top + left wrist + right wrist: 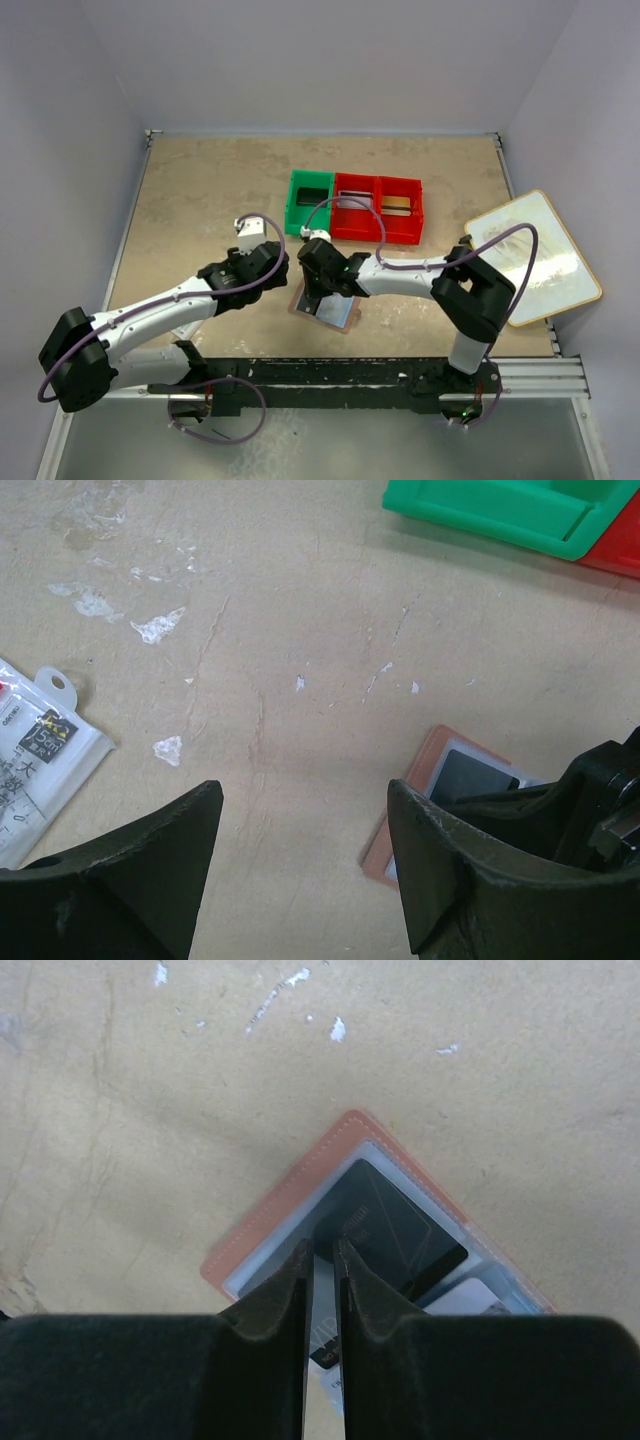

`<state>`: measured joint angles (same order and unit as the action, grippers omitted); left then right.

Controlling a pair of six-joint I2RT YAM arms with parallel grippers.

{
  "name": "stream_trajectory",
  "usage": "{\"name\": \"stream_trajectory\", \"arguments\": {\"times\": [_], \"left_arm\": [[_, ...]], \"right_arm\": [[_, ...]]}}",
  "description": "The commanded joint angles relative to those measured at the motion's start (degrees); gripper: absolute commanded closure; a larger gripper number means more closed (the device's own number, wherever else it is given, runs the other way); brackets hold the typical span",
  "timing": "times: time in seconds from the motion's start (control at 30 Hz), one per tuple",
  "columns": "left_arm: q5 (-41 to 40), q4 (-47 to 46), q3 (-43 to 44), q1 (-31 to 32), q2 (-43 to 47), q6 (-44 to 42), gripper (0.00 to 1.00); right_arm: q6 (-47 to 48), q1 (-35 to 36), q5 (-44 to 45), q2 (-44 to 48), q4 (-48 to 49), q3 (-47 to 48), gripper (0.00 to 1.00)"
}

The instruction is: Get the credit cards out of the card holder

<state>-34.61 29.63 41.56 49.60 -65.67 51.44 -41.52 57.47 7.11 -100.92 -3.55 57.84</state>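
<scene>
Card removal is in hand: the right tool [322, 1260] is pinched nearly shut on what seems a pale card [321, 1355] in the open card holder [290, 1205] on the tabletop [200, 200], the left tool [305, 810] is spread wide alongside, and the next move should be to open the right tool again.

1. We see the card holder [285, 1205] reddish-brown at the rim, with pale stitching and a blue-grey lining.
2. The card [390, 1225] on top is near black.
3. The desk [300, 600] is beige, flecked white.
4. We see one green bin [297, 205] and two red bins [405, 232].
5. The packet [45, 770] is white, with black print.
</scene>
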Motion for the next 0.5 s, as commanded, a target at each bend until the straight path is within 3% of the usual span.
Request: {"name": "stream_trajectory", "arguments": {"times": [0.0, 0.47], "left_arm": [[0.7, -2.0, 0.9, -0.2, -0.1, -0.9, 0.35], [7.6, -7.2, 1.1, -0.2, -4.1, -3.7, 0.37]], "right_arm": [[0.9, 0.5, 3.4, 2.8, -4.3, -0.1, 0.83], [1.4, 0.5, 5.6, 5.6, -10.4, -4.2, 0.82]]}}
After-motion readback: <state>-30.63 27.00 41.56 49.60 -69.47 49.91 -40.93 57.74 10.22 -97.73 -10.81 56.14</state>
